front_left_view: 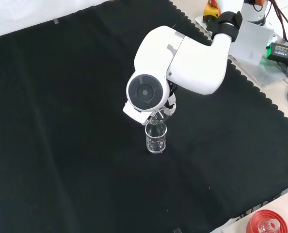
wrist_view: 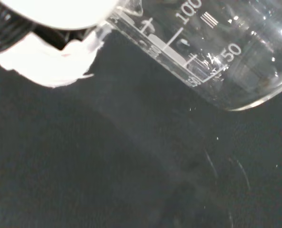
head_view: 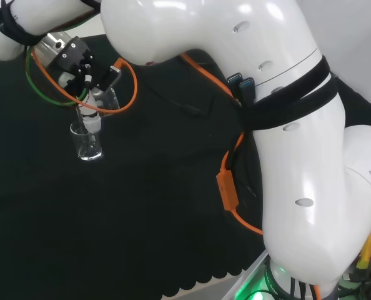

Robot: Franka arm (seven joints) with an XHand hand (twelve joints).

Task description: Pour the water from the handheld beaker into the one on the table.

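A clear glass beaker (head_view: 87,144) stands upright on the black cloth (head_view: 142,219); the front view shows it just below the arm's round grey cap, as the table beaker (front_left_view: 156,138). My hand (head_view: 79,62) is above it, shut on a second clear beaker (head_view: 107,99) that is tilted steeply, its lip over the standing beaker's mouth. In the wrist view the held beaker (wrist_view: 202,47) lies nearly on its side, with a blurred white part of the hand (wrist_view: 51,64) beside it. In the front view the arm's link hides most of the held beaker (front_left_view: 157,118). I cannot tell the water level in either beaker.
A red ribbed stand (front_left_view: 265,224) with a glass flask on it sits at the front view's lower right, off the cloth. The cloth's scalloped edge (front_left_view: 260,87) runs along the right. Orange cable (head_view: 229,187) hangs along the arm.
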